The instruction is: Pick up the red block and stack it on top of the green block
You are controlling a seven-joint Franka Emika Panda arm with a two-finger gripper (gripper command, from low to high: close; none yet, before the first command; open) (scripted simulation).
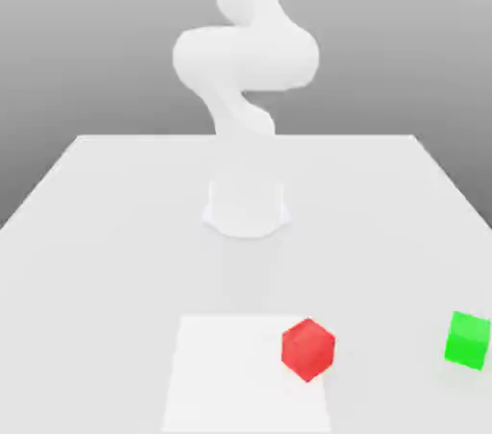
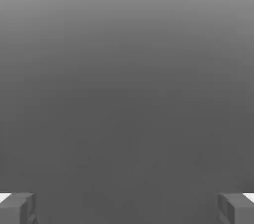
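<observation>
Red block (image 1: 308, 349) on white table (image 1: 115, 230), green block (image 1: 468, 338) well apart, gripper (image 2: 127, 208) wide open, empty.

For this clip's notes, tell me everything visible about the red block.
The red block is a small, plain, bright-red cube with smooth, unmarked faces and a matte, plastic-like look. It rests flat on the white table, turned so that one corner faces the camera. It sits on the brighter white rectangular patch, near that patch's edge on the exterior view's right. Nothing touches it but the surface beneath. The green block stands apart from it, further to the exterior view's right.
</observation>
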